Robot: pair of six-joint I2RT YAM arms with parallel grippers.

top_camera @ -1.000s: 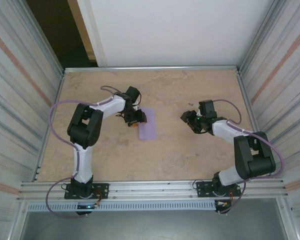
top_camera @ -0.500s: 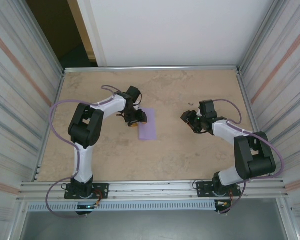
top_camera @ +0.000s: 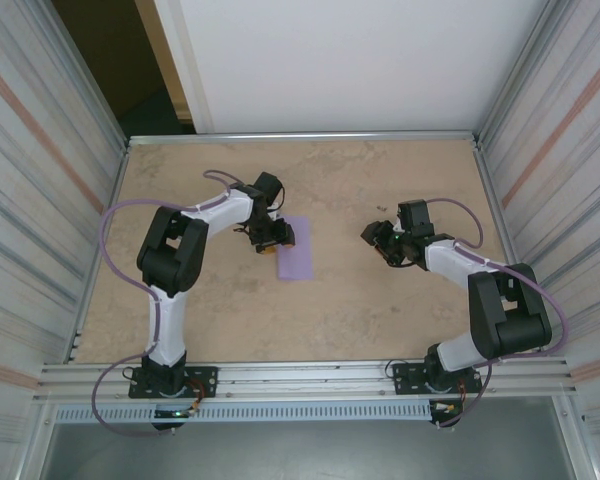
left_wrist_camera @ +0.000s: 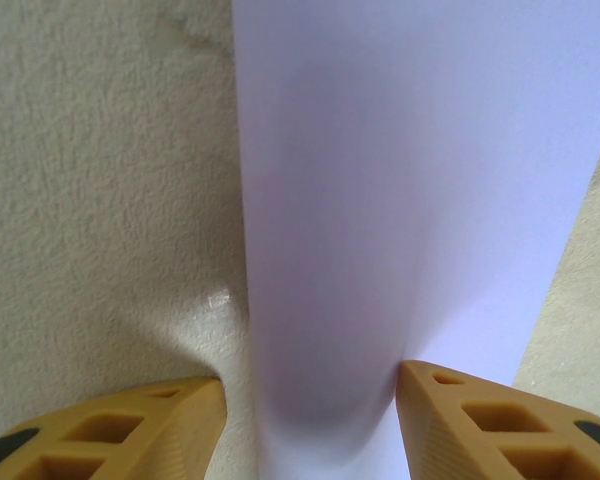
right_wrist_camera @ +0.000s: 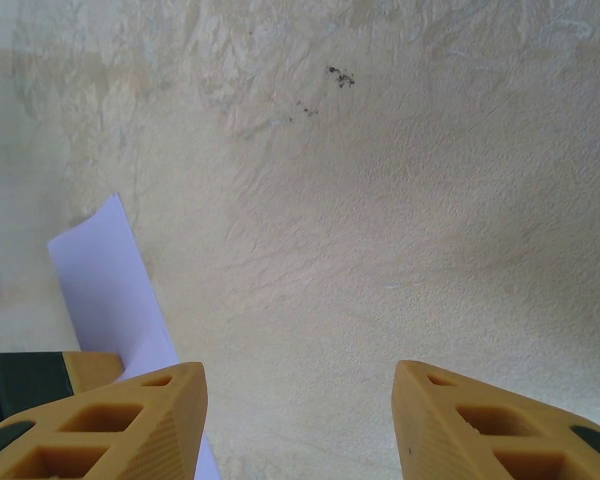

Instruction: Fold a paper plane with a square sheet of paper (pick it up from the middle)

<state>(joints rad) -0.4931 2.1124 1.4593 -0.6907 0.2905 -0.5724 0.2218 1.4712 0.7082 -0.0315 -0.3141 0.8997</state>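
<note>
Overhead, the square sheet of paper [top_camera: 297, 248] lies flat centre-left, with the left gripper [top_camera: 273, 238] at its edge. Left wrist: jaws spread over it, likely to pinch its left edge. Right wrist: the right gripper [right_wrist_camera: 300, 375] is spread, empty, parked aside.

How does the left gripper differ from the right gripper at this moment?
The left gripper has the purple sheet of paper between its jaws; the right gripper has bare table. The left gripper is at the sheet; the right gripper hangs well apart from it. Both have open jaws.
</note>
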